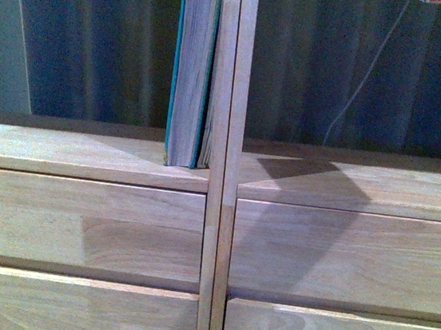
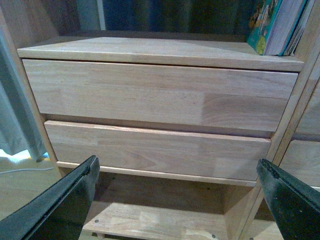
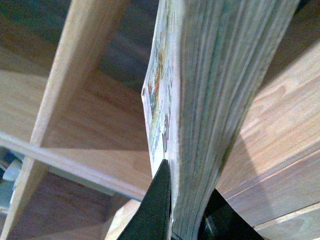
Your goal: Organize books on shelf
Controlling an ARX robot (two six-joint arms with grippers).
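Observation:
A thick teal-green book point(image 1: 192, 65) with greyish page edges stands upright in the left compartment of the light-wood shelf point(image 1: 85, 156), against the central divider point(image 1: 226, 133). A thinner book edge point(image 1: 206, 143) shows between them. Both show in the left wrist view, at the far end of the shelf top point(image 2: 272, 25). My left gripper point(image 2: 177, 200) is open and empty in front of the lower drawer point(image 2: 155, 152). My right gripper point(image 3: 185, 217) is shut on a thick book point(image 3: 215, 90) with grey page edges and a printed cover, among shelf boards. Neither gripper shows in the front view.
Two plain drawer fronts point(image 1: 76, 224) sit below each compartment. A dark curtain point(image 1: 99, 37) and a white cable point(image 1: 369, 70) hang behind the backless shelf. An open bottom shelf board point(image 2: 150, 220) lies under the drawers. Grey cloth point(image 2: 15, 125) hangs beside the shelf's left side.

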